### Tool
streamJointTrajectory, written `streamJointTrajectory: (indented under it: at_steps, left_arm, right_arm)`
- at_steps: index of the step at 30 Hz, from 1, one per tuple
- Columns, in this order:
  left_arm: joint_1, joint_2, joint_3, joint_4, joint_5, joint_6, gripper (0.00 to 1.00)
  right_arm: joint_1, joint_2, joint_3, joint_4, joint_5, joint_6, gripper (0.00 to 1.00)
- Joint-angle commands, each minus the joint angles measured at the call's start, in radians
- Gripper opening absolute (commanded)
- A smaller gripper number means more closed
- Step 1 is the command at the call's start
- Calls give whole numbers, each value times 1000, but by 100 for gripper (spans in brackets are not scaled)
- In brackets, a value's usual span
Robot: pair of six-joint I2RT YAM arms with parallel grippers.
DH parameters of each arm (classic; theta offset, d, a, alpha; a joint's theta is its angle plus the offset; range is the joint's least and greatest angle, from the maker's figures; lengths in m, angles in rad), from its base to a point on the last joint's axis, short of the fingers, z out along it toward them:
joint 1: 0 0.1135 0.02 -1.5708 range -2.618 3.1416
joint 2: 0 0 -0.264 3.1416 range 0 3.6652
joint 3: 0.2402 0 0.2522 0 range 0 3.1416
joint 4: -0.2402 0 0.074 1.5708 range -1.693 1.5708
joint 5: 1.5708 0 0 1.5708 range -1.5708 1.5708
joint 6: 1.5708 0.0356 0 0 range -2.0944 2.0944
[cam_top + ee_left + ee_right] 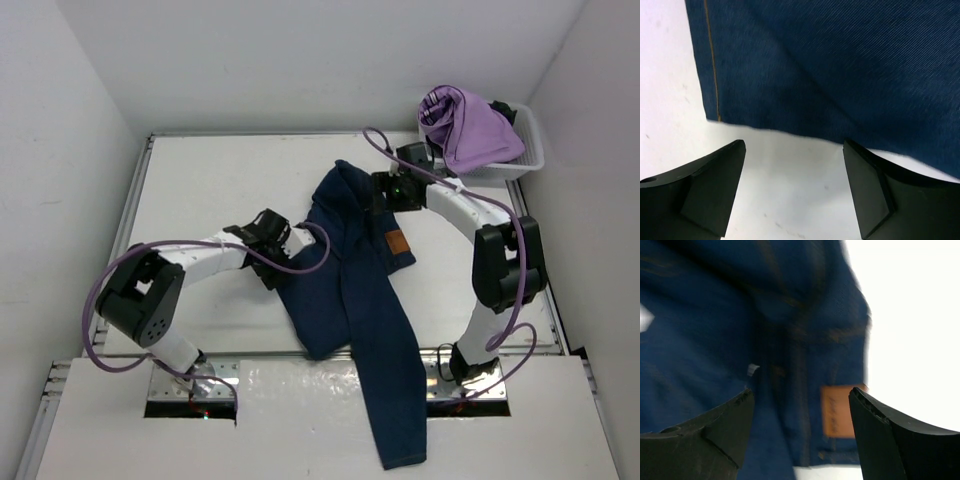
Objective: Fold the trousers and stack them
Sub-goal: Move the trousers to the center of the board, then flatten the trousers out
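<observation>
The smooth white table [200,190] holds the trousers [350,290]. They are dark blue, rough denim, bunched in the middle, with one long leg stretched toward the near edge. A soft purple cloth [465,125] sits lumpy in a white basket [530,160]. The black left claw [795,145] and right claw [801,391] are both spread wide, holding nothing. A small tan patch [396,243] is a rectangle.

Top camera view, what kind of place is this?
Likely a robot lab cell: left arm and right arm bolted to a white table boxed in by bare white walls, jeans laid out.
</observation>
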Motion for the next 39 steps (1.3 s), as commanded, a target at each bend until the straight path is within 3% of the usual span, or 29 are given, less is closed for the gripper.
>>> streamJointTrajectory:
  at_steps: [1, 6, 8, 9, 12, 15, 18, 23, 27, 28, 30, 31, 37, 39]
  left_arm:
    - [-47, 5, -45, 165, -67, 57, 78]
    - [-47, -39, 25, 203, -227, 41, 72]
    - [-62, -123, 100, 129, -190, 96, 72]
    - [-88, -136, 208, 88, -169, 116, 72]
    - [-151, -84, 411, -133, -54, 78, 73]
    - [-205, -18, 432, -252, 164, -4, 73]
    - [-211, 18, 373, -158, 356, -131, 81]
    - [-213, 188, 425, 10, 469, -286, 98]
    - [-237, 303, 481, 69, 439, -335, 97]
    - [-246, 321, 479, 80, 363, -344, 95]
    - [-245, 337, 456, 97, 342, -369, 86]
    - [-240, 344, 447, 115, 379, -383, 80]
    - [-233, 360, 459, 218, 503, -467, 69]
    - [-234, 370, 476, 247, 493, -479, 55]
  right_arm:
    - [-54, -8, -46, -76, 109, 2, 72]
    - [-60, -20, -185, -64, 77, -21, 73]
    - [-59, -14, -217, -38, 78, -1, 74]
    - [-62, -9, -245, -27, 83, 4, 74]
    - [-70, 15, -280, 13, 77, 27, 72]
    - [-76, 40, -302, 37, 36, 53, 38]
    - [-119, 17, -366, 88, -47, 118, 0]
    - [-212, -133, -529, 203, -89, 217, 0]
    - [-220, -175, -543, 217, -135, 238, 0]
    - [-222, -181, -543, 221, -142, 252, 0]
    - [-228, -189, -546, 230, -147, 267, 0]
    - [-235, -198, -549, 240, -149, 278, 0]
    - [-246, -184, -508, 197, -152, 255, 0]
    - [-246, -172, -500, 189, -152, 248, 0]
